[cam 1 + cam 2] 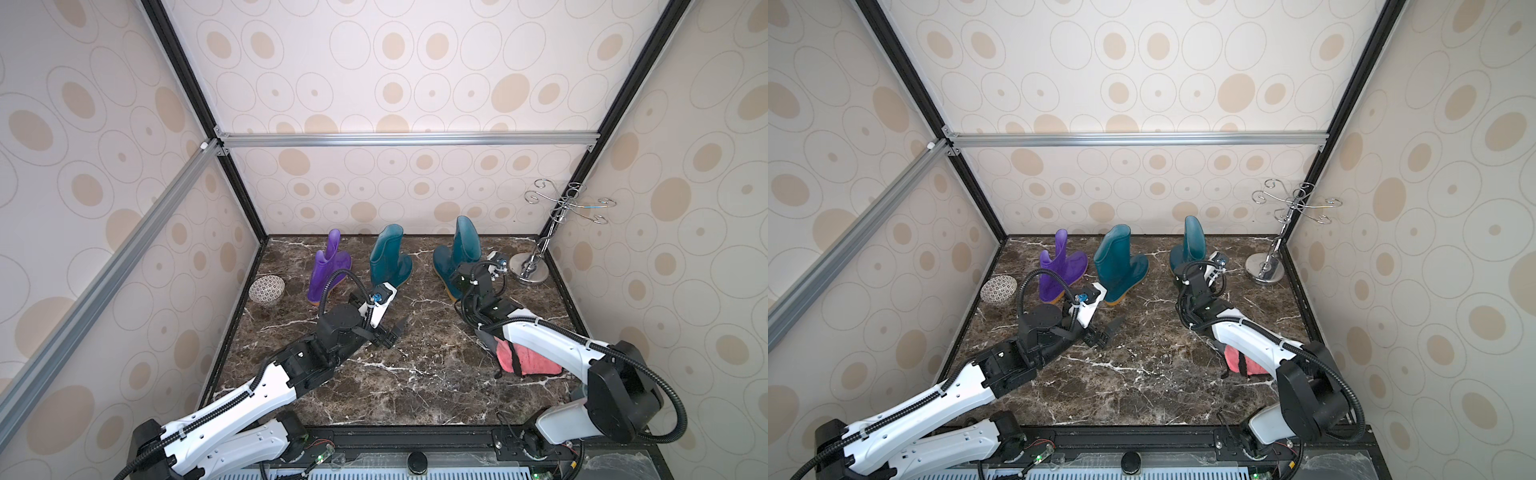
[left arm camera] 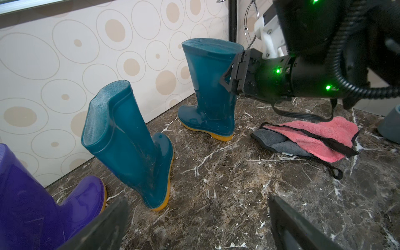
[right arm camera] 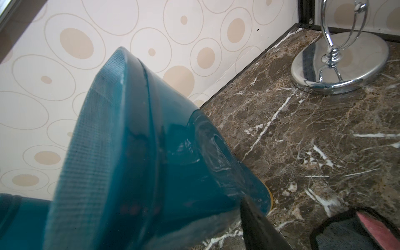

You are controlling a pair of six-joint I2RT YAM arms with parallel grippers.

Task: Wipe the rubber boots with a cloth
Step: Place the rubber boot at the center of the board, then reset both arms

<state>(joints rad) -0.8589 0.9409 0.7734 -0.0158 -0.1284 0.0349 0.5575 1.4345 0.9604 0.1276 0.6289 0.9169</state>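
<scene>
The cloth [image 1: 532, 361] lay unheld, lower right on the worktop [image 1: 415, 374]; middle boot [image 2: 134, 138] looked smudged, so wiping seemed unfinished; left pincer [image 1: 395, 332] apart, empty; right pincer [image 2: 226, 76] by rightmost boot [image 2: 212, 86]: cannot tell.

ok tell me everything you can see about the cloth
The cloth is a fluffy pink rag with a grey reverse, black edging and a small black loop at one end. It lies loosely folded, grey side partly showing, on the marble tabletop. In a top view the right arm crosses above it; nothing grips it.
</scene>
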